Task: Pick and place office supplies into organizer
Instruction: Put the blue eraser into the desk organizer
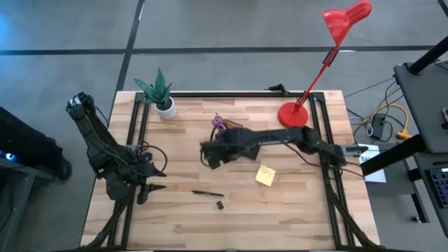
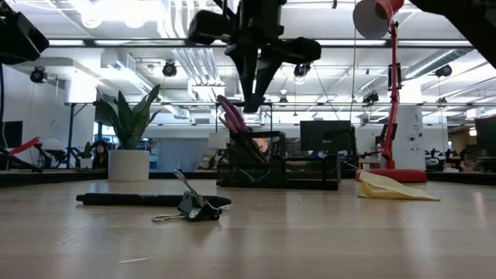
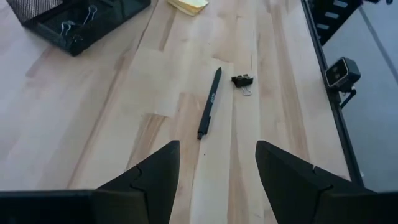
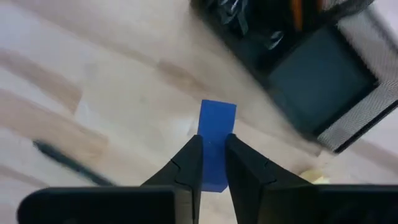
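My right gripper (image 1: 208,155) hangs above the table just left of the black organizer (image 1: 234,138), shut on a small blue thing (image 4: 217,124). In the low view it (image 2: 254,105) points down, high above the organizer (image 2: 279,167). Purple-handled scissors (image 2: 230,116) stand in the organizer. A dark pen (image 1: 208,193), a black clip (image 1: 220,205) and a yellow sticky-note pad (image 1: 265,175) lie on the table. My left gripper (image 1: 155,180) is open and empty near the table's left, with the pen (image 3: 209,102) and clip (image 3: 242,79) ahead of it. My right gripper pinches the blue thing between its two fingers (image 4: 189,163). A straight blue end (image 4: 217,115) sticks out past the fingertips. The fingers point down from above, and the thing is lifted clear of the table. What the thing is cannot be told.
A white plant pot (image 1: 166,108) stands at the far left and a red desk lamp's base (image 1: 292,114) at the far right. Black frame rails (image 1: 133,126) run along both table sides. Bare wood lies along the near edge.
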